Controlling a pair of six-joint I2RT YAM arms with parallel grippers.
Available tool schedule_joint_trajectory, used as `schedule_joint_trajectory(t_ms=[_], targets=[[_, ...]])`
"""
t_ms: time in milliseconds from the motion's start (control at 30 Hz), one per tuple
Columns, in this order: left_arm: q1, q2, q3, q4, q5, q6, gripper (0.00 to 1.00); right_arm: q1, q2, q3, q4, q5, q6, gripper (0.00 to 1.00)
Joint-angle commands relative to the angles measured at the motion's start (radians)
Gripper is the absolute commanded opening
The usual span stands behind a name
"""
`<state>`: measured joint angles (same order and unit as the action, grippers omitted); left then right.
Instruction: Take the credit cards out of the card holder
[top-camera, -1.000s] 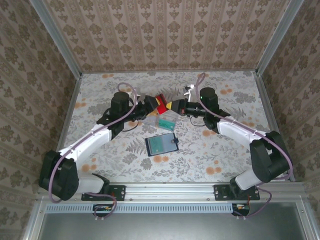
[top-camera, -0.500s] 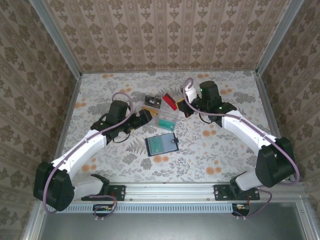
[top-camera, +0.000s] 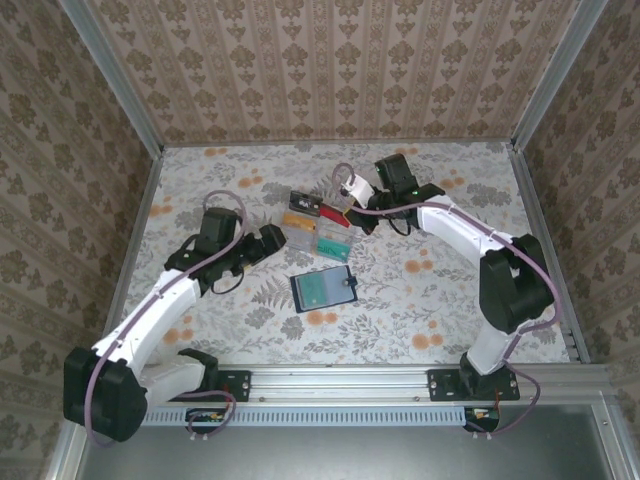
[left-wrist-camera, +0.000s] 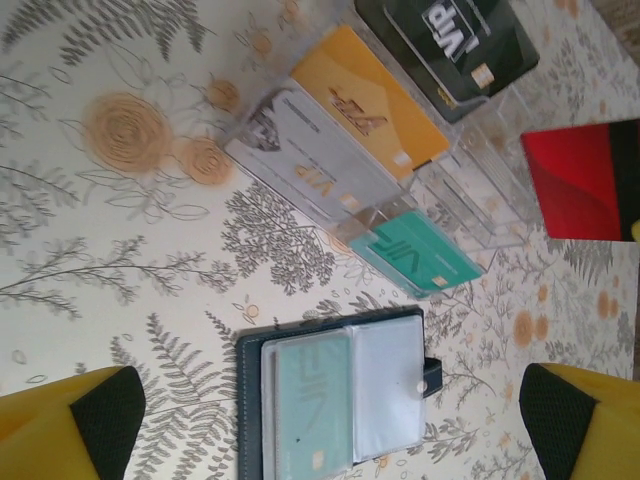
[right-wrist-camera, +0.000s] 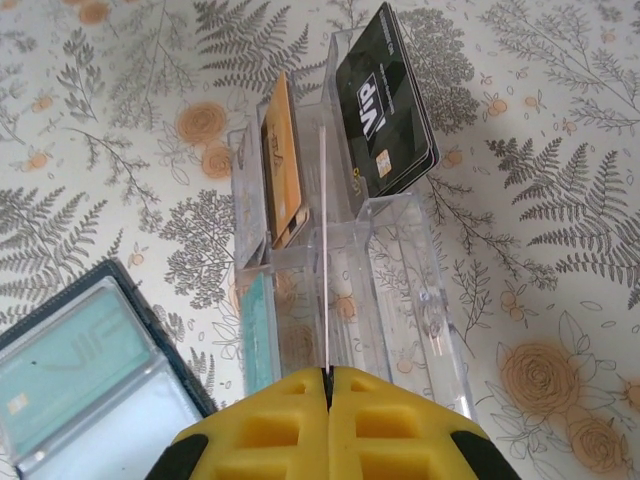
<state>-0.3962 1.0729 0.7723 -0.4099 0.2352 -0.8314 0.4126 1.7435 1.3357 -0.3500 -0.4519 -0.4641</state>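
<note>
The table (top-camera: 440, 300), under its fern-and-flower cloth, fills the middle of the overhead view. Both my arms reach in from the lower corners.

Just above the centre of that view sits a clear rack (top-camera: 318, 230) with slots. It is there so that each card stands apart instead of lying in a heap.

Below the rack, a little apart from it, the card holder (top-camera: 324, 289) lies open and flat, pockets up. That way I can get at the contents from above.

The left gripper (top-camera: 270, 241) hangs to the left of the rack. In its wrist view its fingers (left-wrist-camera: 105, 418) sit spread wide in the two lower corners, nothing between them. I judge it has nothing to do until the next pull.

The right gripper (right-wrist-camera: 327, 385) is pinched tight on the red card (left-wrist-camera: 575, 180). In its own view the card shows edge-on as a thin pale line running up the middle of the frame. I hold it vertical like that so it lines up with a slot.

In the rack I count:
- the black card (left-wrist-camera: 450, 40)
- the orange card (left-wrist-camera: 370, 105)
- the pale card (left-wrist-camera: 320, 165)
- the teal card (left-wrist-camera: 420, 255)

One pocketed card (left-wrist-camera: 310, 405) shows through the holder's left sleeve, so the job isn't finished.

Smallest, the closure tab (left-wrist-camera: 431, 376) sticks out on the holder's right edge, unfastened.
</note>
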Motion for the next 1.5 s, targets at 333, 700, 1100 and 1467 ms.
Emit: schedule_joint_trajectory(t_ms=[333,700,1100,1467], targets=[[0.039,-0.051,-0.044,-0.028,0.049,0.025,1.0,0.019,0.107,0.125,-0.165,0.019,-0.138,0.0],[0.043,-0.047,-0.045,-0.02,0.059,0.02,1.0,0.023,0.143,0.161,-0.181,0.083,-0.149,0.0],[0.046,-0.054,-0.048,-0.023,0.066,0.022,1.0,0.026,0.135,0.139,-0.224,0.123,-0.184,0.0],[0.048,-0.05,-0.045,-0.022,0.075,0.028,1.0,0.025,0.094,0.117,-0.214,0.117,-0.181,0.0]])
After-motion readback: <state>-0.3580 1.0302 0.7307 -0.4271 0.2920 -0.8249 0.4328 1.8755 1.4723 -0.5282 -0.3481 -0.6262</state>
